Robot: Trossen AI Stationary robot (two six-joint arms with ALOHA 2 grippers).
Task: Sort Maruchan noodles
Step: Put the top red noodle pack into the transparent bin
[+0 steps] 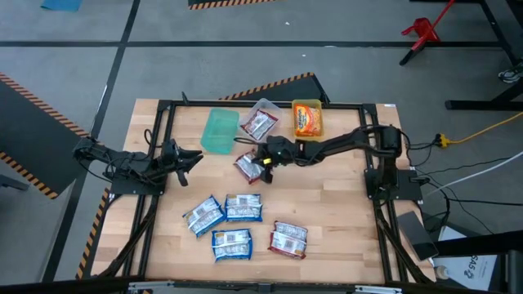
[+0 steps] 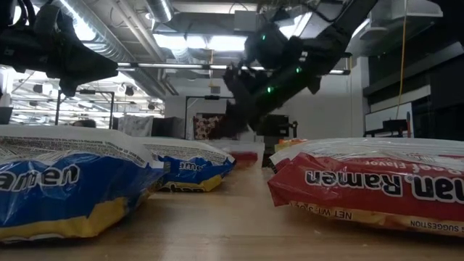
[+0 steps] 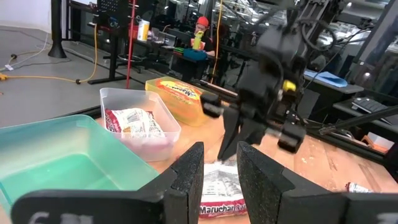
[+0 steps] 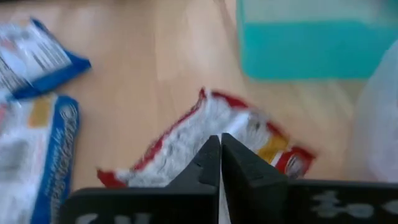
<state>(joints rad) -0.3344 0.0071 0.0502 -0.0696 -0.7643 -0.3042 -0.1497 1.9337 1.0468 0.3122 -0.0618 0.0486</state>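
Under my right pincer [image 1: 263, 163] lies a red packet [image 1: 248, 167], flat on the wooden table [image 1: 335, 212]; my fingers have closed completely, tips pressed together over its edge, though I cannot tell whether any wrapper is pinched. Just beyond my pincer stand the green bin [image 1: 220, 131], the clear bin [image 1: 261, 121] holding another red packet, and the yellow bin [image 1: 307, 118] with an orange one. Behind me, nearer the table's front, lie three blue packets [image 1: 226, 220] and a red one [image 1: 288, 239]. My left pincer [image 1: 184, 161] waits open off to the side. Grey floor with striped tape surrounds the table.
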